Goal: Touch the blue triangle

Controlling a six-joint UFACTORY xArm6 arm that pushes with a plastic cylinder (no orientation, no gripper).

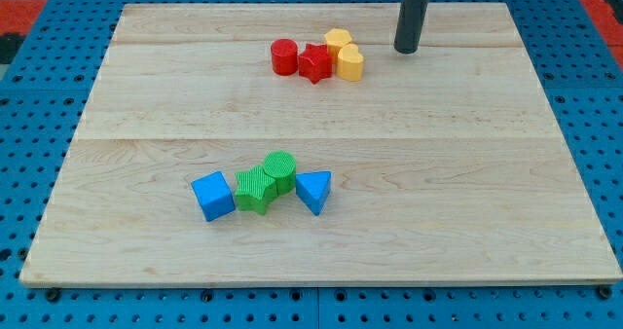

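The blue triangle (314,191) lies on the wooden board (467,173) at the lower middle, at the right end of a row of blocks. My tip (407,50) is at the view's top right of centre, far above and to the right of the blue triangle. It stands just right of the yellow blocks and touches no block.
Left of the blue triangle sit a green cylinder (280,169), a green star-like block (256,190) and a blue cube (213,195). Near the top are a red cylinder (284,56), a red star (314,63) and two yellow blocks (338,43) (350,64).
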